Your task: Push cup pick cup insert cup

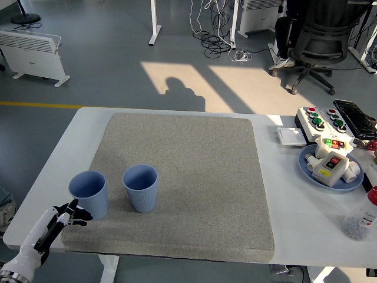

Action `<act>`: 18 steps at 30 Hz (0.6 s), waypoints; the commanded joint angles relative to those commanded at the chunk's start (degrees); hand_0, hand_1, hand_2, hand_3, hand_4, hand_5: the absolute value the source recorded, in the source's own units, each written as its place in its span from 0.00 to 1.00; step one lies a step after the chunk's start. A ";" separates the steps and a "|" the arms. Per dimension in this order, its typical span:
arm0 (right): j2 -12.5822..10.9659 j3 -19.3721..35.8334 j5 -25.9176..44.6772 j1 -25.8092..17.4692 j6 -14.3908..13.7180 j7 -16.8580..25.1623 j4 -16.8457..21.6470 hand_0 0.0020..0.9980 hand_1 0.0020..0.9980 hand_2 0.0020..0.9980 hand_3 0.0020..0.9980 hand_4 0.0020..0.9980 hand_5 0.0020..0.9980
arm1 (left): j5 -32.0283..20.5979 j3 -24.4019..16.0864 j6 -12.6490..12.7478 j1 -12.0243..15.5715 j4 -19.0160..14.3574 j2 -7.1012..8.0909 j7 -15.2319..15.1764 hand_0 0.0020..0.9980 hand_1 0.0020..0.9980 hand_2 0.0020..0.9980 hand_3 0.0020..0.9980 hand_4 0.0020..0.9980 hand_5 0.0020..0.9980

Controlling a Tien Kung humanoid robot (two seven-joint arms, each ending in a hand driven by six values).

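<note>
**Two cups upright, none yet handled**

The left hand (pixel 66 216) sat at the near-left corner of the grey mat (pixel 194 177), fingers loosely spread, gripping nothing, just beside the left cup (pixel 89 193). The second cup (pixel 141 187) stood near, to its right. Risk assessed: a high or glancing push could topple the left cup or knock it against its neighbour.

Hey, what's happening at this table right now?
Two blue cups stand upright, side by side but apart, on a grey mat on the white table. The robot's left hand reaches in from the lower left, fingers relaxed, just beside the left cup and holding nothing. The right cup is untouched. No right hand is in view.
</note>
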 joint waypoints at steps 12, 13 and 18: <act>-0.02 -0.30 0.27 0.13 0.03 0.18 0.00 0.69 0.62 0.66 0.58 0.10 0.47 | 0.05 3.07 0.03 -2.66 2.99 0.62 0.16 0.62 0.60 0.52 0.45 0.65 1.00; 0.00 -0.42 0.50 0.16 0.03 0.23 0.00 0.69 0.62 0.66 0.58 0.10 0.47 | 0.26 3.31 0.07 -3.27 3.51 0.61 0.17 0.62 0.60 0.52 0.45 0.65 1.00; 0.02 -0.45 0.57 0.36 0.04 0.30 0.00 0.69 0.62 0.66 0.58 0.10 0.47 | 2.35 3.64 0.45 -5.34 5.35 0.41 0.22 0.63 0.61 0.54 0.47 0.65 1.00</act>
